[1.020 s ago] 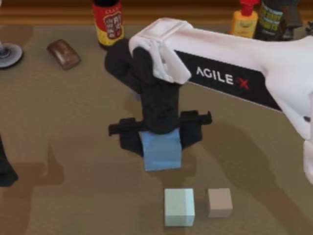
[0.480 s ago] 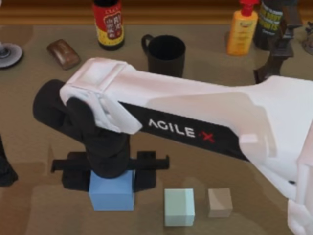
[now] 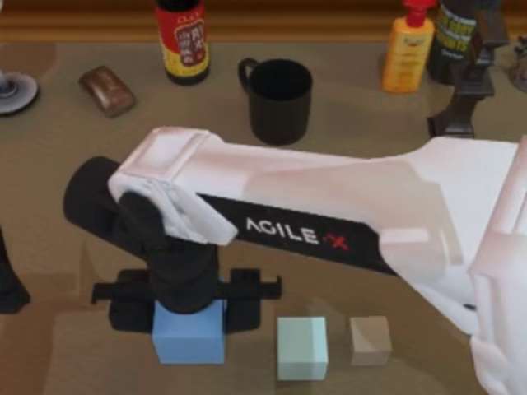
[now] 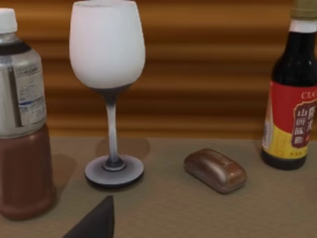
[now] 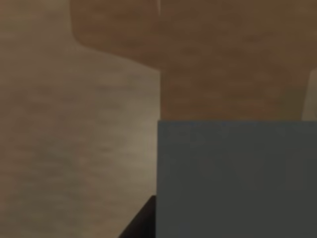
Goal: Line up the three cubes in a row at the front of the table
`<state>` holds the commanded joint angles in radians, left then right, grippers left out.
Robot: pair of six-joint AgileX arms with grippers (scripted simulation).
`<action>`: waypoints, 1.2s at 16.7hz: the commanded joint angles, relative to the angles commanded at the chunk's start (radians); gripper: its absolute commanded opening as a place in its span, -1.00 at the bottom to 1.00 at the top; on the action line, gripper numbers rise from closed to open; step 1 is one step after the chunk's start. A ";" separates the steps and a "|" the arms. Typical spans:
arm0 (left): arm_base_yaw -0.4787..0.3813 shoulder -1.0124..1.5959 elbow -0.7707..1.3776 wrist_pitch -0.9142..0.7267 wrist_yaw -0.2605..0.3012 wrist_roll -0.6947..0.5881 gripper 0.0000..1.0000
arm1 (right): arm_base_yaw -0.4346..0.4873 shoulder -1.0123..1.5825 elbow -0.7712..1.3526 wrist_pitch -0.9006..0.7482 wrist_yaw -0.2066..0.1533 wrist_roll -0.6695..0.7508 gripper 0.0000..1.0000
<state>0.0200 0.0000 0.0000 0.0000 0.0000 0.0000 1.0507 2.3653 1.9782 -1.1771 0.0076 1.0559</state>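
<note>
Three cubes stand in a row near the front of the table (image 3: 66, 181): a sky-blue cube (image 3: 188, 336) on the left, a pale mint cube (image 3: 301, 348) in the middle and a small beige cube (image 3: 370, 339) on the right. My right gripper (image 3: 188, 317) reaches across from the right and is shut on the sky-blue cube, one black finger on each side. In the right wrist view the cube (image 5: 237, 178) fills the lower part beside one finger (image 5: 141, 225). My left gripper (image 3: 8, 284) is parked at the left edge, open, with one finger (image 4: 96, 223) showing.
At the back stand a soy sauce bottle (image 3: 183, 37), a black mug (image 3: 278, 99), a yellow bottle (image 3: 409, 49) and a dark figure (image 3: 465, 90). A brown rounded lump (image 3: 107, 89) and a wine glass base (image 3: 12, 89) lie back left.
My right arm has carried the sky-blue cube from the table's middle to the front left and brought it level with the mint and beige cubes. The left arm has stayed still.
</note>
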 joint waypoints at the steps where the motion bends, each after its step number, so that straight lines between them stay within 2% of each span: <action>1: 0.000 0.000 0.000 0.000 0.000 0.000 1.00 | 0.000 0.008 -0.028 0.039 0.000 0.001 -1.00; 4: 0.000 0.000 0.000 0.000 0.000 0.000 1.00 | 0.001 0.028 -0.093 0.123 0.002 0.006 -1.00; 8: 0.000 0.000 0.000 0.000 0.000 0.000 1.00 | 0.002 0.030 -0.101 0.131 0.002 0.007 -1.00; 20: 0.000 0.000 0.000 0.000 0.000 0.000 1.00 | 0.002 0.030 -0.101 0.131 0.002 0.007 0.81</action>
<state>0.0200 0.0000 0.0000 0.0000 0.0000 0.0000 1.0525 2.3957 1.8776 -1.0460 0.0098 1.0626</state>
